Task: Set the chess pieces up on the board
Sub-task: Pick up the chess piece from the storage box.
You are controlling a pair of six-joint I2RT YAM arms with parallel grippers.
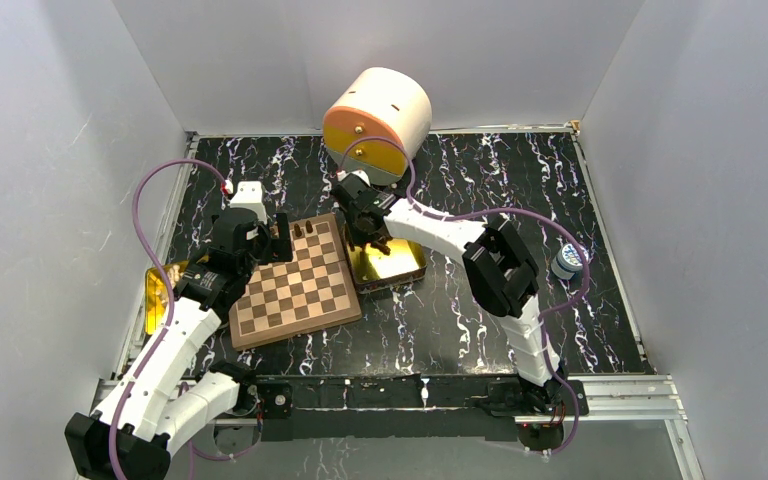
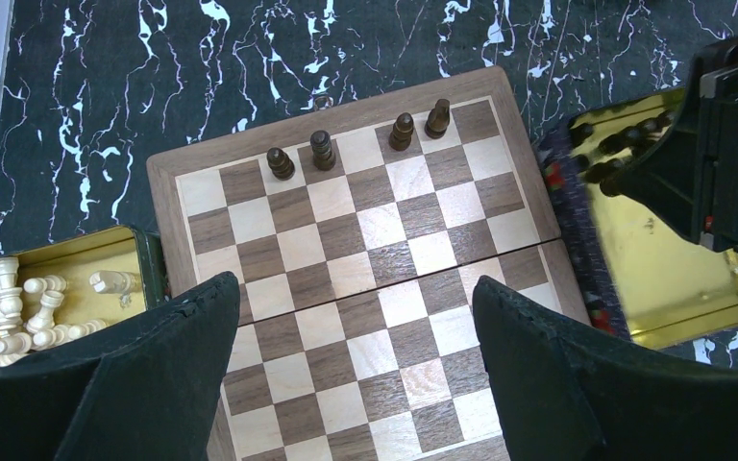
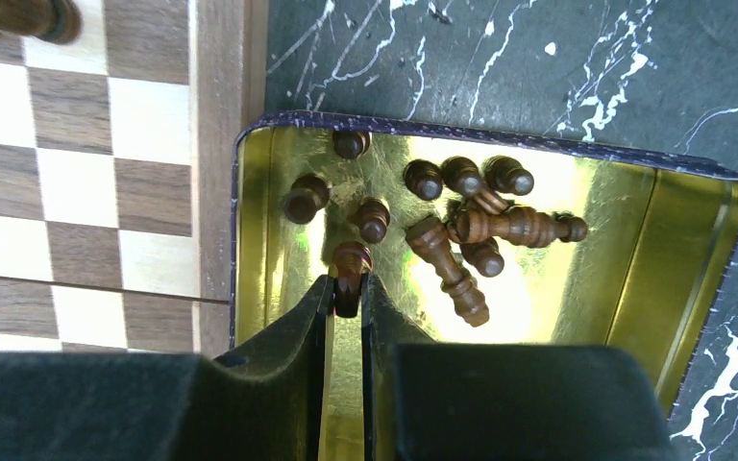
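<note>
The wooden checkered board point(image 1: 295, 285) lies left of centre; it also shows in the left wrist view point(image 2: 365, 288). Several dark brown chess pieces point(image 2: 322, 149) stand on its far row. More dark pieces point(image 3: 461, 216) lie and stand in a gold tin point(image 3: 625, 240) right of the board. My right gripper point(image 3: 348, 288) is inside this tin, shut on one dark piece point(image 3: 349, 264). My left gripper point(image 2: 356, 327) is open and empty, hovering over the board's far left part.
A second gold tin point(image 2: 120, 252) with white chess pieces point(image 2: 19, 307) sits left of the board. A round cream and orange box point(image 1: 377, 112) stands at the back. A small blue-white object point(image 1: 566, 262) lies at the right.
</note>
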